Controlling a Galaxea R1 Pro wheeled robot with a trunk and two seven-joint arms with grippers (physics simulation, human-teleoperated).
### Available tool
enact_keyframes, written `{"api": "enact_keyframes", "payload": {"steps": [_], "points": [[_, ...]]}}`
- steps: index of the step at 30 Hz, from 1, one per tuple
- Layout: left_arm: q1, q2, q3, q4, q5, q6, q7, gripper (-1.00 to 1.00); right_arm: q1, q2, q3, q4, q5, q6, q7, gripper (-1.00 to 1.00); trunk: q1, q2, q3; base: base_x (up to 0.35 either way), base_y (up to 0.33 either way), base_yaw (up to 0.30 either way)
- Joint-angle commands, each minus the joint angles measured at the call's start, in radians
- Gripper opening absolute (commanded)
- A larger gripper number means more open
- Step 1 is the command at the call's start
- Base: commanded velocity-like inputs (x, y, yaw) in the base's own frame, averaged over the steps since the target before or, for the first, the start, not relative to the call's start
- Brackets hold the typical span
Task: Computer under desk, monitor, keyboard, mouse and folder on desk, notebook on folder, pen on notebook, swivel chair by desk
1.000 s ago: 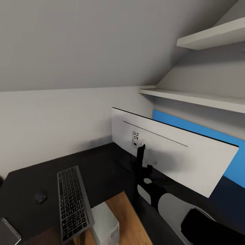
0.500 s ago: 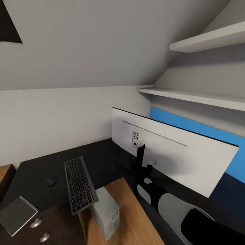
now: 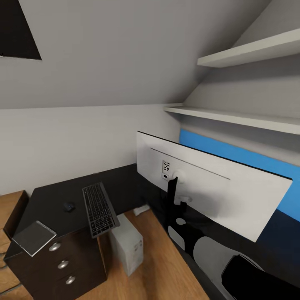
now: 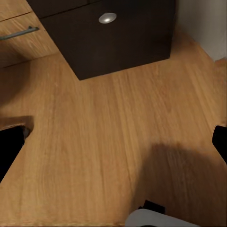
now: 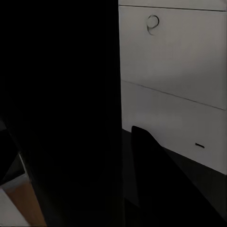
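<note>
— What's around you?
— The monitor (image 3: 216, 189) hangs on my right gripper (image 3: 172, 196), its pale back facing me, blocking the blue wall panel (image 3: 250, 160). On the desk (image 3: 54, 200): keyboard (image 3: 99, 208), mouse (image 3: 68, 206), notebook (image 3: 34, 237). The computer (image 3: 127, 243) stands beneath.
— Your left gripper (image 4: 118, 142)?
— Spread wide, empty, over the floor (image 4: 113, 127)

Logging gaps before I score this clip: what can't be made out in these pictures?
- Right gripper: head view, only a dark shape against the monitor; whether it grips cannot be told.
- Monitor screen: faces away.
- Right wrist view: mostly black from a close dark surface.
- Left gripper: left wrist view, fingers cut by the edges.
- Mouse: head view, too small for detail.
- Notebook: its cover blurred.
</note>
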Motion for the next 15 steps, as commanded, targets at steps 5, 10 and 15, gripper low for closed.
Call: {"api": "enact_keyframes", "payload": {"steps": [5, 10, 15], "points": [[0.001, 0.0, -0.009, -0.002, 0.007, -0.001, 0.004, 1.0, -0.002, 0.0, 0.014, -0.001, 0.002, -0.005, -0.005, -1.0, -0.001, -0.001, -0.001, -0.326, -0.089, 0.0], [0.001, 0.0, -0.009, -0.002, 0.007, -0.001, 0.004, 1.0, -0.002, 0.0, 0.015, 0.0, 0.002, -0.005, -0.005, -1.0, -0.001, -0.001, -0.001, -0.327, -0.089, 0.0], [0.001, 0.0, -0.009, -0.002, 0.007, -0.001, 0.004, 1.0, -0.002, 0.0, 0.014, 0.0, 0.001, -0.005, -0.005, -1.0, -0.001, -0.001, -0.001, -0.327, -0.091, 0.0]]}}
